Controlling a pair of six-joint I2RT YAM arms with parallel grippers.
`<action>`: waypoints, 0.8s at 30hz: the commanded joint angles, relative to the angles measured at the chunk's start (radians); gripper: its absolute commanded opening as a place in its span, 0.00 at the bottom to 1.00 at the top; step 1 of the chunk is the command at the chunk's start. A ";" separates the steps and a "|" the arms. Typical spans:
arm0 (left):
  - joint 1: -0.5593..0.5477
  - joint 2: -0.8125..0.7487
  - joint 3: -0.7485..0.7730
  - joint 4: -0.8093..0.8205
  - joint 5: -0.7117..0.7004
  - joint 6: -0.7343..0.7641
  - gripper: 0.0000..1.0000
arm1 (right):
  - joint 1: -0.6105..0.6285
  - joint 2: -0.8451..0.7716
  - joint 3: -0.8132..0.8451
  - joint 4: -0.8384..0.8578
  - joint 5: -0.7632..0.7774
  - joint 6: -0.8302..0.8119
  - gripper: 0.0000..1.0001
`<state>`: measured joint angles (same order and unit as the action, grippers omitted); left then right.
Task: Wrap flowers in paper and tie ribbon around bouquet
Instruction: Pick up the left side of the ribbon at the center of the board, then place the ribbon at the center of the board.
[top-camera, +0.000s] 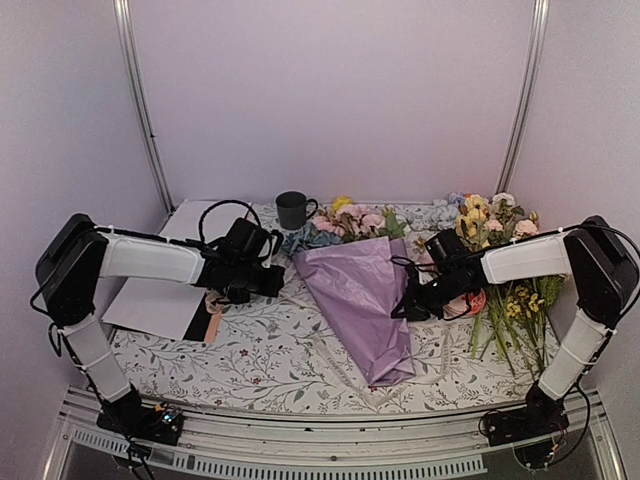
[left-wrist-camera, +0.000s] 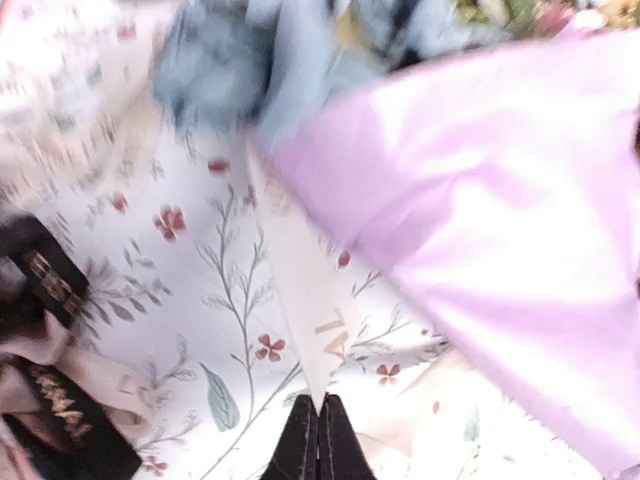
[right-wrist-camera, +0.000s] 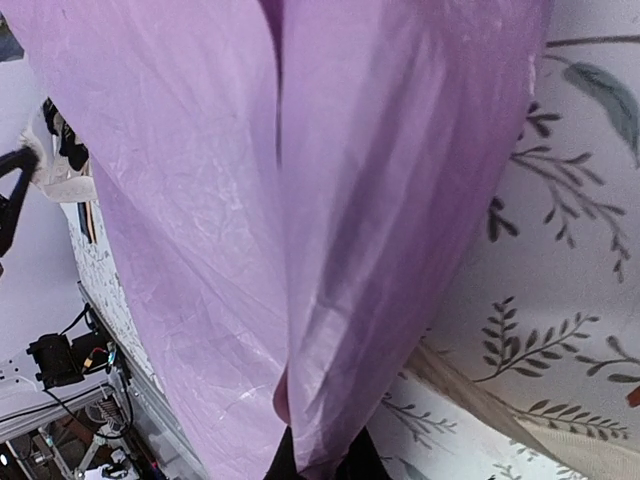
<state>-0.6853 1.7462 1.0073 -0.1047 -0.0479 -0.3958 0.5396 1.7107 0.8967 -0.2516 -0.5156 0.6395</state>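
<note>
From above, the bouquet lies on the surface with its long axis running far to near. The flowers are at the far end by a mug, and the narrow tip points toward the near edge. The left tool is just left of it, the right tool at its right edge.

Left wrist: the tool is clamped on the ribbon, which runs ahead to the edge of the paper.

Right wrist: the tool pinches a fold of paper.

Overhead — wrist views close (paper shared)

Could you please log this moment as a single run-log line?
left tool: shut on ribbon | right tool: shut on paper | bouquet: wrapped, lying on table
</note>
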 joint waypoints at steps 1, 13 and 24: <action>-0.024 -0.137 0.009 0.088 -0.040 0.108 0.00 | 0.056 -0.002 0.052 -0.009 -0.106 -0.010 0.00; -0.245 -0.324 0.229 0.190 0.068 0.431 0.00 | 0.121 0.039 0.048 0.069 -0.133 0.058 0.00; -0.287 -0.157 0.437 0.149 0.245 0.506 0.00 | 0.129 0.051 0.031 0.089 -0.114 0.069 0.00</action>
<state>-0.9371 1.5555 1.3952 0.0616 0.1070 0.0605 0.6609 1.7489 0.9249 -0.2054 -0.6273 0.7078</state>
